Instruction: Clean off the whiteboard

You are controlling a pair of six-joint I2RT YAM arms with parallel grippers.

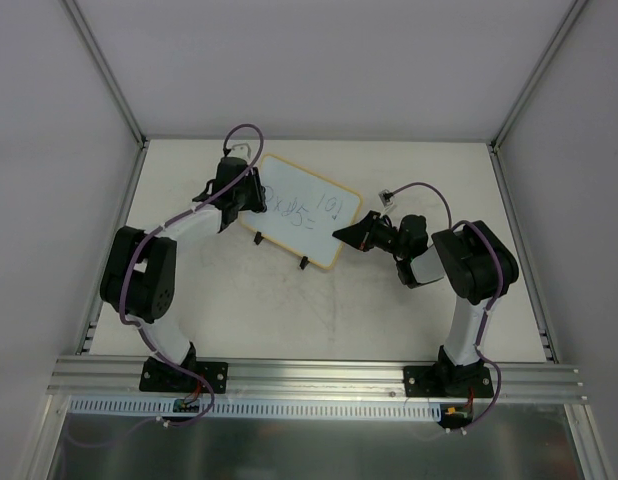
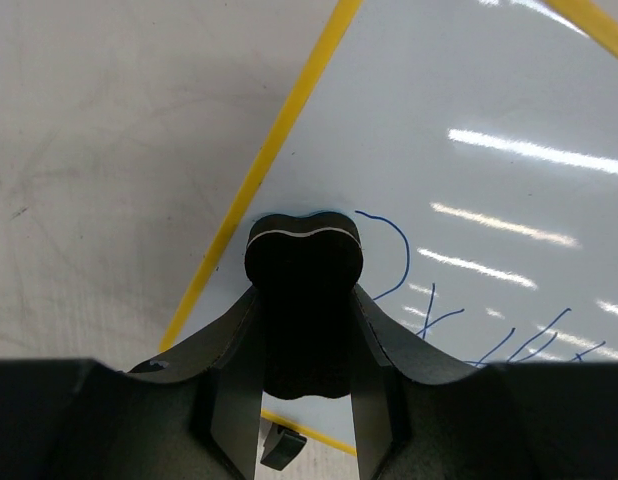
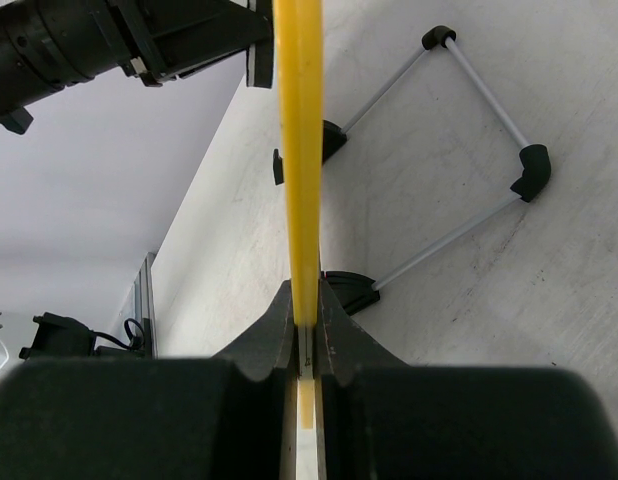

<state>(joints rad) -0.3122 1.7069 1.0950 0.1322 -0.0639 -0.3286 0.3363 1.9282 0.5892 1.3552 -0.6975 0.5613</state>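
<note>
Matte black fingers (image 2: 229, 400) of the left gripper (image 2: 305, 300) clamp a rounded black eraser block (image 2: 304, 255) against the glossy whiteboard (image 2: 469, 110), far centre on the pale table (image 1: 239, 300), beside blue writing (image 1: 292, 212). The right gripper (image 3: 305, 310) pinches its thin yellow rim (image 3: 299, 150).

Top-down on the bench: my left gripper (image 1: 249, 198) sits over one end of the whiteboard (image 1: 311, 222), its dark fingers overlapping the white face. My right gripper (image 1: 342, 233) points in from the opposite end, its tip touching the board's rim. The board lies slanted between the two grippers. Blue handwriting (image 1: 292, 212) starts just past my left fingertips and runs across toward the right gripper. Two black clip feet (image 1: 259, 239) stick out along the board edge nearer my bases, over the pale table (image 1: 289, 320). Purple cables (image 1: 251, 130) loop off both wrists.
</note>
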